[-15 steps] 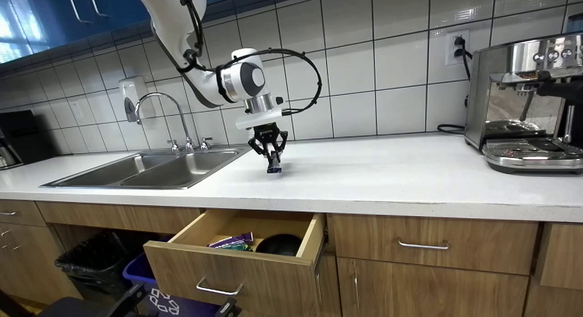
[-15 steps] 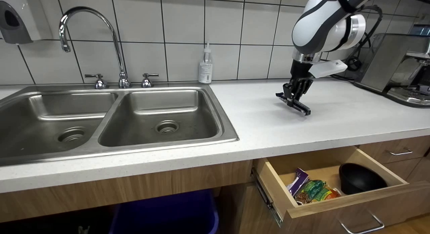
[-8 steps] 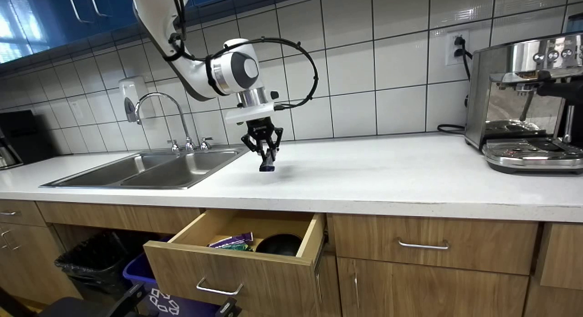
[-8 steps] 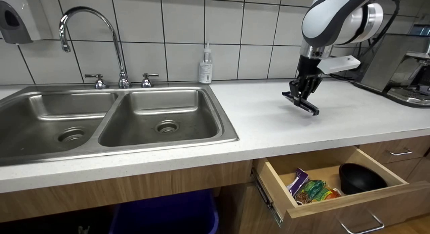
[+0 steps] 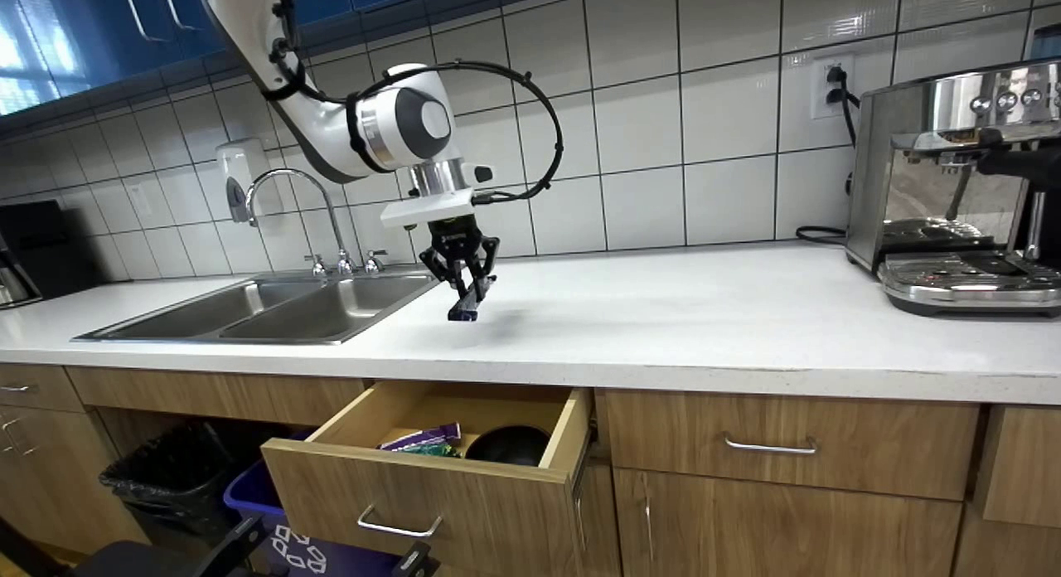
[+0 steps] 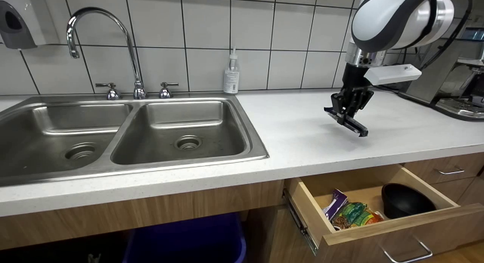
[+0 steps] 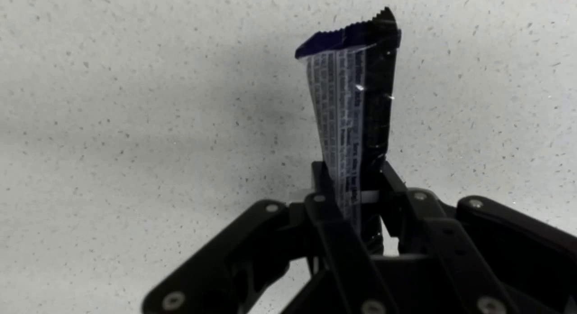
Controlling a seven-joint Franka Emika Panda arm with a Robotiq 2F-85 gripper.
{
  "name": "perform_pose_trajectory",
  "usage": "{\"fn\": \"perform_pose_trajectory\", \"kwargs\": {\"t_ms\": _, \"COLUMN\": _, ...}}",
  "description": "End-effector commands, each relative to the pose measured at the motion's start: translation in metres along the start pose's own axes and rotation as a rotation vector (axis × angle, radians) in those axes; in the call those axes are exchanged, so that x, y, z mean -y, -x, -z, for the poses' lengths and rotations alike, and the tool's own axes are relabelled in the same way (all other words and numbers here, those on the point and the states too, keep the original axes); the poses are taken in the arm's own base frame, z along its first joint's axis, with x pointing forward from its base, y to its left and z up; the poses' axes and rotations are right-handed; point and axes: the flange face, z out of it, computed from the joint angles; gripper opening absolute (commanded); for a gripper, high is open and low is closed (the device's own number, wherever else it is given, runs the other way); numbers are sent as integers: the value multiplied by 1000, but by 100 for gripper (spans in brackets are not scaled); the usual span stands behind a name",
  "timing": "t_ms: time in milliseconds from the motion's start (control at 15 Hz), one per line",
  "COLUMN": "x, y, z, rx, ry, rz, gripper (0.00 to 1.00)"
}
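While the gripper (image 7: 356, 183) is positioned over the counter (image 5: 704, 312), its fingers (image 7: 393, 184) are drawn together onto a wrapped bar (image 7: 345, 93) and grip it by its two long sides. The wrapper has a serrated dark purple end, a pale panel of small print and a glossy dark strip along one edge; the print is too blurred to read. The bar projects beyond the gripper at either end and appears raised off the counter. Its location is between the sink (image 6: 255, 146) and the espresso machine (image 5: 870, 171), nearer the sink and set back from the counter's front edge. Below that edge, a drawer (image 5: 464, 498) is pulled out. It contains a purple packet (image 6: 335, 204) and multicoloured packaging (image 6: 353, 212), which lie together toward the left in both exterior views, and a black bowl (image 6: 406, 202) to their right. A clear pump bottle (image 6: 231, 79) stands near the sink's rear corner, in front of the tiled wall (image 6: 208, 21). A chrome faucet (image 6: 139, 91) rises at the sink's rear.
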Motion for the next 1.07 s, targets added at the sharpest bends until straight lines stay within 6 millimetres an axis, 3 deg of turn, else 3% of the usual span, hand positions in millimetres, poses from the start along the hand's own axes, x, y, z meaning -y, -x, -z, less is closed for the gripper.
{"fn": "perform_pose_trajectory", "kwargs": {"t_ms": 0, "x": 10, "y": 22, "z": 13, "rx": -21, "ry": 4, "rz": -79, "gripper": 7}}
{"fn": "perform_pose_trajectory", "kwargs": {"t_ms": 1000, "x": 32, "y": 69, "z": 10, "rx": 12, "ry": -44, "rz": -419, "gripper": 7}}
